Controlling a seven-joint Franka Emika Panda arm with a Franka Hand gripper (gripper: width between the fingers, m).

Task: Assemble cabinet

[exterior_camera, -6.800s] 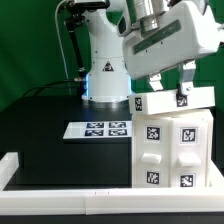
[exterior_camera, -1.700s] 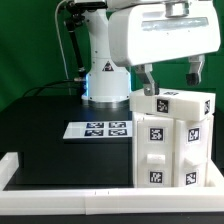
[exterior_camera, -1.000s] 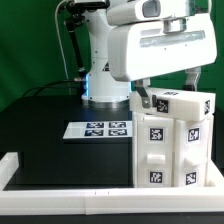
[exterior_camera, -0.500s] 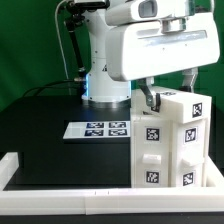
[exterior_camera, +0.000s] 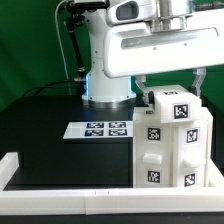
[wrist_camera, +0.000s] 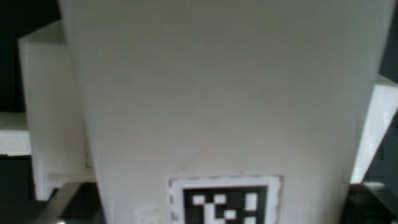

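The white cabinet [exterior_camera: 172, 150] stands upright on the black table at the exterior view's right, with tags on its front blocks. Its top panel [exterior_camera: 178, 108] lies on the body and carries more than one tag. My gripper [exterior_camera: 173, 88] hangs right over it, one finger [exterior_camera: 143, 93] at each side edge of the panel, shut on it. In the wrist view the white top panel [wrist_camera: 214, 100] fills the picture between the dark fingertips [wrist_camera: 63, 203]. My gripper [wrist_camera: 214, 205] spans one of its tags there.
The marker board [exterior_camera: 95, 128] lies flat on the table to the cabinet's left in the exterior view. The arm's white base [exterior_camera: 105, 85] stands behind it. A low white rail [exterior_camera: 60, 178] edges the table's front and left.
The gripper has turned over the cabinet with the top panel in it. The panel, skewed before, now sits more squarely on the body with a tag facing the front.
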